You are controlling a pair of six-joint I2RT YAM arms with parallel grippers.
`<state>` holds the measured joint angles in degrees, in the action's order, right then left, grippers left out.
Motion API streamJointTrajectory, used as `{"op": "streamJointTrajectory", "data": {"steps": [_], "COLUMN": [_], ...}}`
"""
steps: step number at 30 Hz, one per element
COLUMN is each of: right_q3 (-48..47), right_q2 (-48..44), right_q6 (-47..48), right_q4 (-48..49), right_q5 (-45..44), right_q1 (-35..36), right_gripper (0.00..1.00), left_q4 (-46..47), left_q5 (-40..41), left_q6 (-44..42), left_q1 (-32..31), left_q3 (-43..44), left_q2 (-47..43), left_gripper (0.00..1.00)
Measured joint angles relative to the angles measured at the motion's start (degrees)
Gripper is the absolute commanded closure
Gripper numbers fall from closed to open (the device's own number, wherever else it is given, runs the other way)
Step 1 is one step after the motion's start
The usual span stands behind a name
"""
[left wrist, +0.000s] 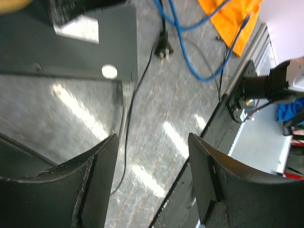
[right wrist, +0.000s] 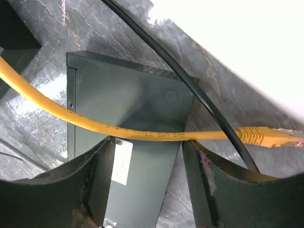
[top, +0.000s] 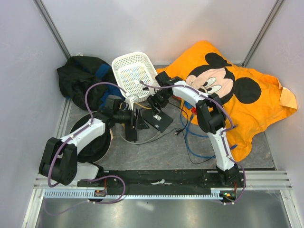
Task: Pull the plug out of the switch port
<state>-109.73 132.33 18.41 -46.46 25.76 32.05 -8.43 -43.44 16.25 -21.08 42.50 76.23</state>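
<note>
Right claw (right wrist: pixel 147 142) spread above the switch (right wrist: pixel 128 97), yellow plug (right wrist: pixel 266 135) lying free beside it.

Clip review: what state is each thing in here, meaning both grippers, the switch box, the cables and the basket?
Left gripper: open, empty.
Right gripper: open, over the box.
Flat black rectangular switch box with white label: lying flat, label up.
Yellow network cable: draped across the box; its plug is out of any port.
Black cable end: loose on the table.
White plastic basket: tilted, opening towards the camera.
</note>
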Motion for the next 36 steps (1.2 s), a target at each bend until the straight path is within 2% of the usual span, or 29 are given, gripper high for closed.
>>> {"op": "streamJointTrajectory", "data": {"steps": [3,4,8,11,15,19,26,36], "right_q3": [-2.3,-2.8,-2.7,0.6,7.0,10.4,11.4,11.1], "right_q2": [1.0,1.2,0.9,-2.2,-10.1,-14.9,-11.4,-6.8], "right_q6": [0.9,1.0,-0.2,-0.9,-2.3,-4.3,-5.4,-6.5], "right_q4": [-1.5,-1.7,-2.5,-2.8,-3.9,-3.8,-3.8,-3.6], "right_q5": [-1.4,-1.8,-2.6,-3.6,-4.7,-4.7,-3.7,-2.2], "right_q1": [0.9,0.8,-1.1,-3.6,-6.4,-7.0,-7.1,-7.3], "right_gripper": [0.2,0.12,0.04,0.06,0.16,0.2,0.21,0.23], "left_q4": [1.0,1.6,6.0,9.4,14.0,18.2,22.0,22.3], "left_q5": [-1.0,-1.7,-2.6,-3.3,-3.5,-3.9,-6.1,-5.3], "left_q6": [0.6,1.0,3.3,5.2,7.9,10.1,11.7,11.8], "left_q1": [0.0,-0.1,-0.3,-0.5,-1.0,-2.1,-4.4,-6.4], "left_q3": [-2.7,-3.3,-3.8,-3.8,-3.8,-3.8,-2.7,-1.5], "left_q2": [0.0,0.3,3.8,8.1,13.4,17.6,22.6,25.9], "left_gripper": [0.33,0.33,0.33,0.34,0.35,0.37,0.39,0.41]}}
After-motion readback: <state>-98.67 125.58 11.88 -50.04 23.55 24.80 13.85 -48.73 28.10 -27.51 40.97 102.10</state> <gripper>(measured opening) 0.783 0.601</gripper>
